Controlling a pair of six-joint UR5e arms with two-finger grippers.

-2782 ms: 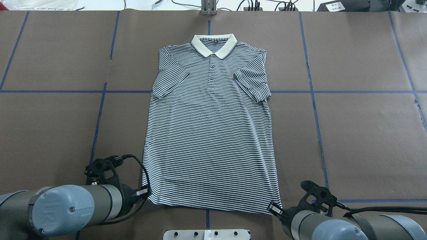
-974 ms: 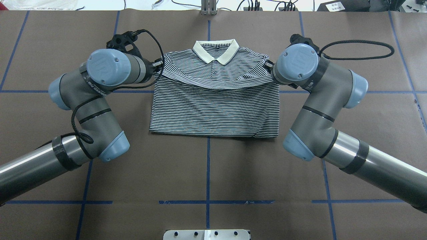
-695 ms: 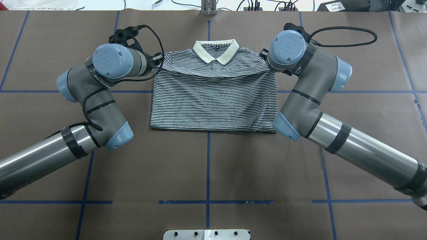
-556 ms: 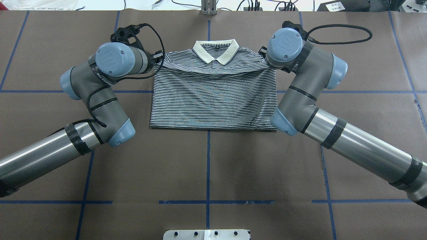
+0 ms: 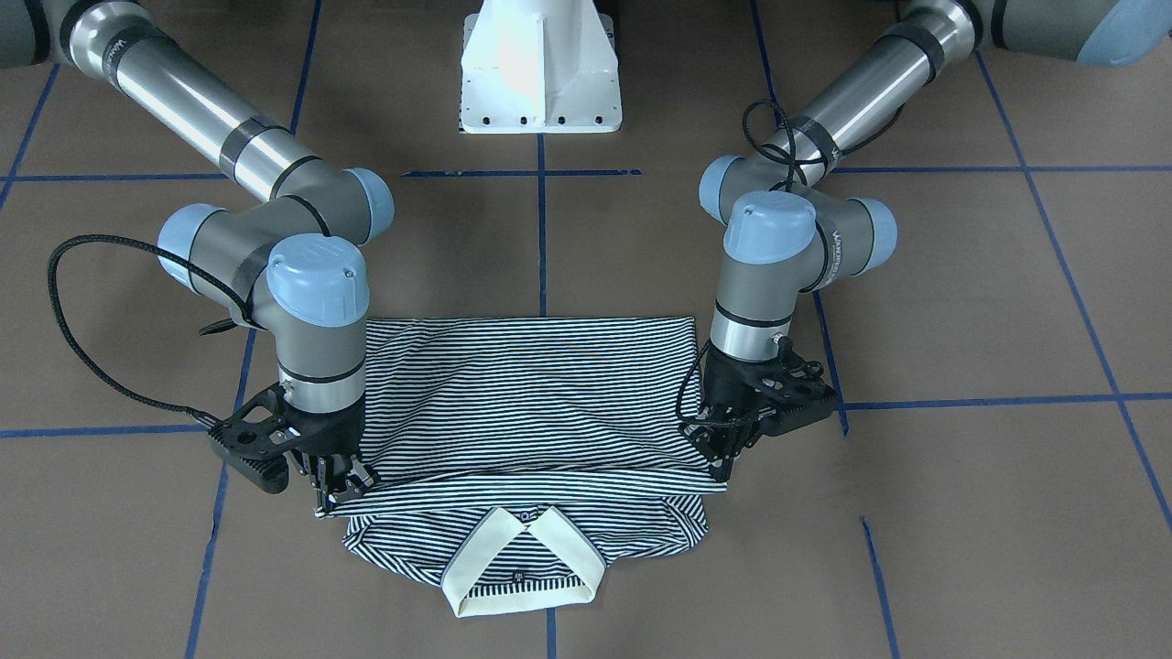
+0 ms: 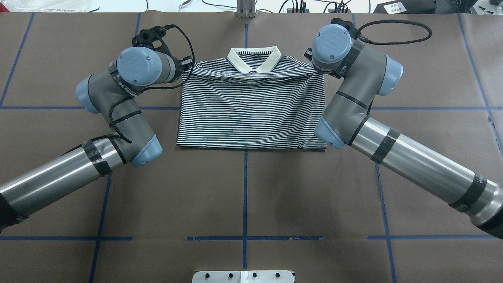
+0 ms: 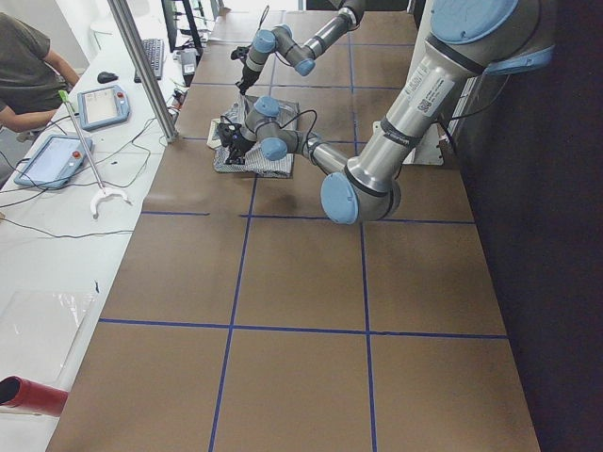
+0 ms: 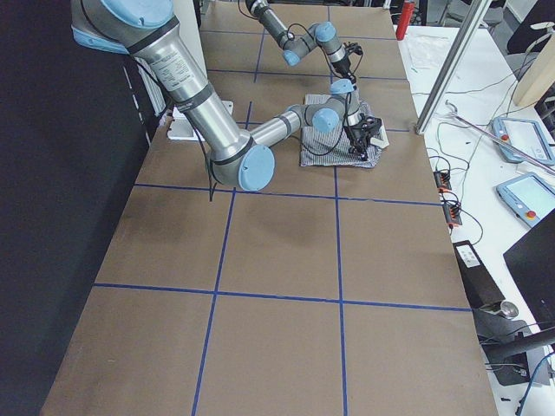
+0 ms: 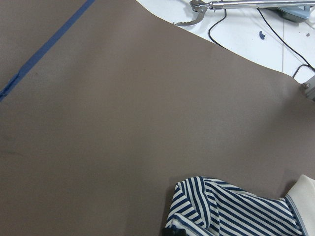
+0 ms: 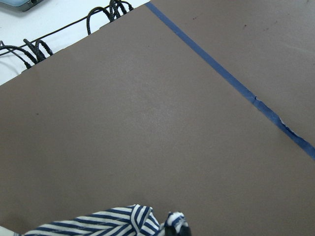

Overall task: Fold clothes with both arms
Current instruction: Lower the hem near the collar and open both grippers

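Observation:
The striped polo shirt (image 6: pixel 251 114) lies folded in half on the brown table, with its bottom hem drawn up to just below the cream collar (image 6: pixel 254 59). My left gripper (image 6: pixel 185 65) is shut on the hem's left corner beside the shoulder. My right gripper (image 6: pixel 311 67), mostly hidden under its wrist, is shut on the right corner. In the front-facing view the hem runs taut between the left gripper (image 5: pixel 728 462) and the right gripper (image 5: pixel 334 490), above the collar (image 5: pixel 522 567). Striped cloth shows at the bottom of the left wrist view (image 9: pixel 231 209) and of the right wrist view (image 10: pixel 113 223).
Blue tape lines (image 6: pixel 245 196) cross the brown table cover. The white pedestal base (image 5: pixel 540 69) stands at the near edge. A metal post (image 6: pixel 245 10) and cables (image 6: pixel 298 6) sit at the far edge. A desk with tablets (image 7: pixel 104 104) and a person (image 7: pixel 24 66) is beyond.
The shirt lay flat with both grippers at its bottom corners; both have carried the hem up over the body. In the last second they moved further toward the collar and the fold edge followed.

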